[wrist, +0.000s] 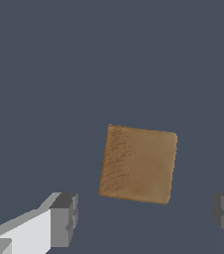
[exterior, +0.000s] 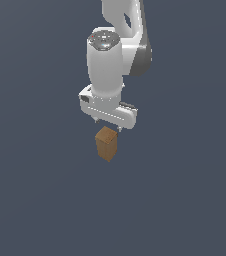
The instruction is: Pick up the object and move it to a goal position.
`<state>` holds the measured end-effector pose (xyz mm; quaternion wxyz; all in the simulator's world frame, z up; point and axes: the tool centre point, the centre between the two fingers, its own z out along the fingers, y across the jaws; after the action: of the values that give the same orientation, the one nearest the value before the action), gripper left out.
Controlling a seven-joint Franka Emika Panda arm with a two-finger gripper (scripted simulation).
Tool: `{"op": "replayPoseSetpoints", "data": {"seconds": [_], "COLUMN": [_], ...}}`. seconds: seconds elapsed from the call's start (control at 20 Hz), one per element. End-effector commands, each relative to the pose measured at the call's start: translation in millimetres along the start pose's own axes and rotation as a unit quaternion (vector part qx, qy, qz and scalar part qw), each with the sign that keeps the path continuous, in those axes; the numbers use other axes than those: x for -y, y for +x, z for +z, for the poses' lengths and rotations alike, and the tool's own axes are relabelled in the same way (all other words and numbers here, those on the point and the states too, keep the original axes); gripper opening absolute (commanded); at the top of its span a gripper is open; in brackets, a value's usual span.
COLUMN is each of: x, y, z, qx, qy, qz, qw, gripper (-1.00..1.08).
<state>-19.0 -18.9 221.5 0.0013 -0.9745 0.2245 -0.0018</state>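
The object, a small upright brown-orange wooden block, stands on the dark grey floor near the middle of the exterior view. My white gripper hangs straight above it, fingertips just over its top. In the wrist view I look down on the block's square top. The two grey fingers stand wide apart on either side of it and touch nothing. The gripper is open, and the block sits a little off the line between the fingertips.
A uniform dark grey-blue floor surrounds the block. The arm's white links rise from the gripper toward the top of the exterior view. No other object shows in either view.
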Motion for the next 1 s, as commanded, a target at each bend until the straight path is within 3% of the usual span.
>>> {"op": "replayPoseSetpoints", "data": {"seconds": [0.0,0.35,0.95], "x": [-2,-5,-6], "y": [4,10,9], "z": [11,27,49], "qx": [0.0,0.001,0.001], "qy": [0.0,-0.002,-0.002], "qz": [0.024,0.061,0.063], "qw": [0.9997,0.9982,0.998], "gripper": [1.0,1.0,1.0]}}
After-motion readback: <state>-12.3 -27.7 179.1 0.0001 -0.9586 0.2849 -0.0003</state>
